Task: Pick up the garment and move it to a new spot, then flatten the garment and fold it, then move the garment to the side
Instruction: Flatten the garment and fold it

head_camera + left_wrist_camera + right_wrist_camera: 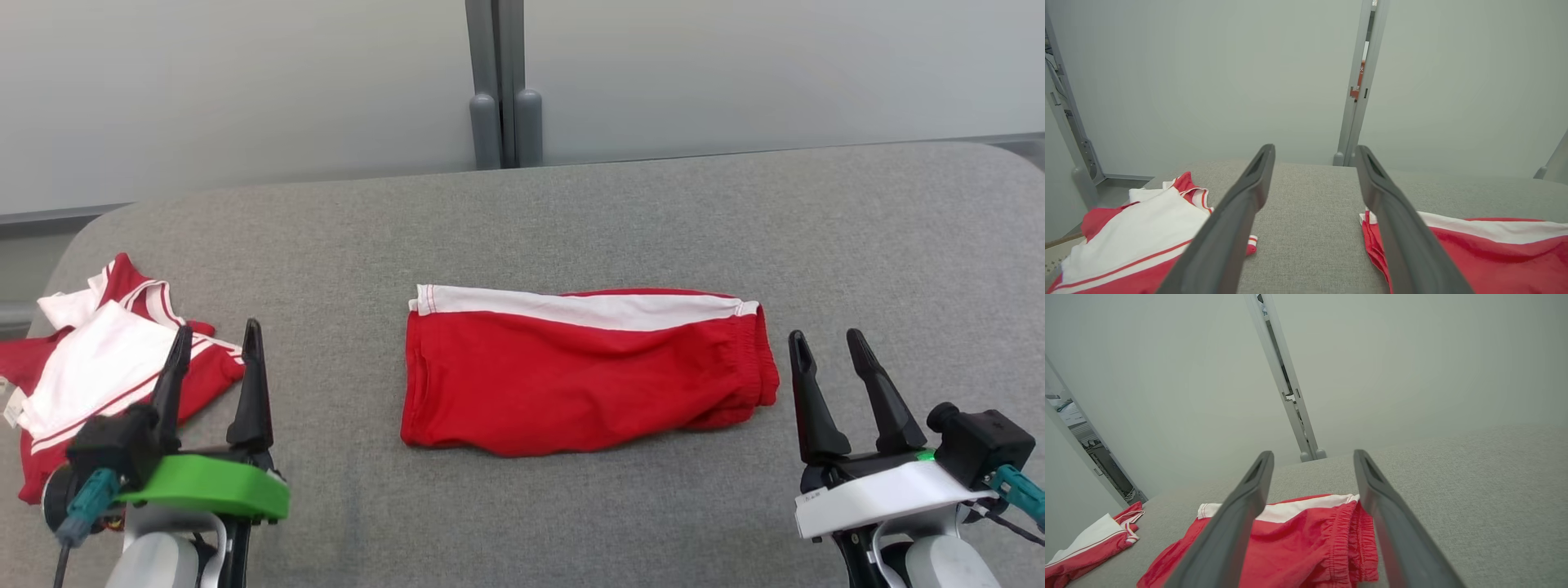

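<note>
Shorts (571, 376): red, white band along the far edge, folded flat at mid table (571, 523). They lie between the two grippers and touch neither.

Pile (106, 367): a second red-and-white garment, crumpled, at the table's left edge and well apart from the shorts.

Left gripper (217, 328): fingers spread, nothing between them. In the head view its outer finger overlaps the pile; I cannot tell whether they touch.

Right gripper (825, 335): fingers spread, empty, just right of the shorts' gathered waistband.

Bare table lies between each gripper and the shorts. A grey wall (245, 82) and post (504, 82) stand behind the far edge.

- Head view: gives the shorts' whole outline.
- Left wrist view: gives the bare strip between the pile and the shorts' hem end, framed by the fingers.
- Right wrist view: gives the waistband gathers close up, and a blurred opening at far left.
</note>
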`<state>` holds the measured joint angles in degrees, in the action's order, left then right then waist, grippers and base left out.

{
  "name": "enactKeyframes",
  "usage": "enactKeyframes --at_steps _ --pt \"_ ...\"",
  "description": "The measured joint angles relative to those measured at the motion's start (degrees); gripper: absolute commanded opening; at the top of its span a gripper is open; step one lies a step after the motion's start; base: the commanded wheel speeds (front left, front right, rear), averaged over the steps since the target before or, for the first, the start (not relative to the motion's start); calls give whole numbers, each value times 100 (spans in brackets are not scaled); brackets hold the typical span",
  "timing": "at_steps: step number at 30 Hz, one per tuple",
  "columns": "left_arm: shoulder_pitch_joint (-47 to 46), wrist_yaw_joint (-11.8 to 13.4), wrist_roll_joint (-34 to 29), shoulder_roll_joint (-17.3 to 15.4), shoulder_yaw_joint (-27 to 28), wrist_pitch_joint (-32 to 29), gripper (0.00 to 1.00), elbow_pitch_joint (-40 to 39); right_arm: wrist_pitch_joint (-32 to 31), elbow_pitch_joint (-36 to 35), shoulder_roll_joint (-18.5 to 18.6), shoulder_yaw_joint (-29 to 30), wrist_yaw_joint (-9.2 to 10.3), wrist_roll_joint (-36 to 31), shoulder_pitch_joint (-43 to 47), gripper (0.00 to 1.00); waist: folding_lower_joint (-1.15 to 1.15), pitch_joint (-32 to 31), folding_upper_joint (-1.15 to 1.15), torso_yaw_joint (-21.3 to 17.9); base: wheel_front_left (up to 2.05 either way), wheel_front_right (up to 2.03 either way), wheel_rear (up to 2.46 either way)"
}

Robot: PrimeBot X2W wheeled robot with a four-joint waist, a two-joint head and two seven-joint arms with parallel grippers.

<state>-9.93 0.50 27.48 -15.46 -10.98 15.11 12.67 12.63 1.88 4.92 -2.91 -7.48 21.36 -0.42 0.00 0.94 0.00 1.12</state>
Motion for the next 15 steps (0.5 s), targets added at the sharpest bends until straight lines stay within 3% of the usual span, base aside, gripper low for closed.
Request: enactKeyframes --at_steps 7,15 --pt "662 -223 -588 257 594 0 100 -275 5 48 -10 100 0 -98 230 100 0 -146 0 76 0 0 0" --pt "1078 -309 -1107 504 892 1 100 -491 -3 49 0 250 0 -256 473 100 0 -210 0 137 0 0 0"
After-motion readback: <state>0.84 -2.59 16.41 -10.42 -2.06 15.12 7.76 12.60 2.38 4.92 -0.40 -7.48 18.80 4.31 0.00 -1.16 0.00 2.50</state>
